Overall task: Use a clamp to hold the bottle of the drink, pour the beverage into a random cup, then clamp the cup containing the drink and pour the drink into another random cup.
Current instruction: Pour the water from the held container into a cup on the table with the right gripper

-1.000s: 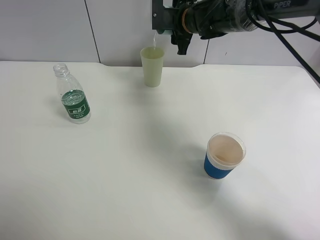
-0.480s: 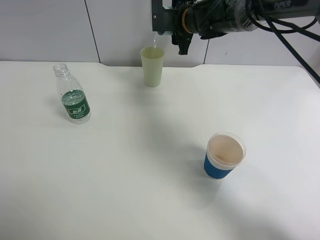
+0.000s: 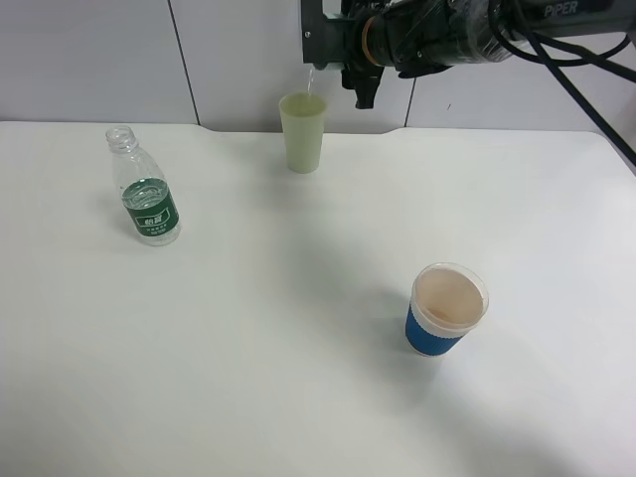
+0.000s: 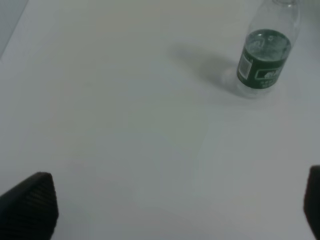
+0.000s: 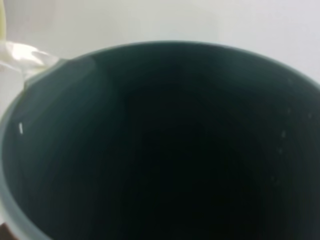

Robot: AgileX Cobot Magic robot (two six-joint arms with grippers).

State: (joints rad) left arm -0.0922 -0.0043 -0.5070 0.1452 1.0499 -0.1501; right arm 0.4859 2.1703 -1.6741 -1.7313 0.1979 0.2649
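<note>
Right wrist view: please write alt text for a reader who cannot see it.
The dark inside of a tilted teal plastic tumbler fills the picture. A thin stream of clear liquid runs over its rim at one corner, against a pale, blurred background.

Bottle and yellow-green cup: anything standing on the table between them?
No. In the exterior high view only bare white table lies between the bottle and the pale yellow-green cup.

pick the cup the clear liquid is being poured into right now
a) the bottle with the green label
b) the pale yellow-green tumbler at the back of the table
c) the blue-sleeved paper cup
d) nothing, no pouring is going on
b: a thin stream falls from the tilted teal cup in the right gripper into the pale yellow-green tumbler, while the blue-sleeved paper cup and the bottle stand apart.
</note>
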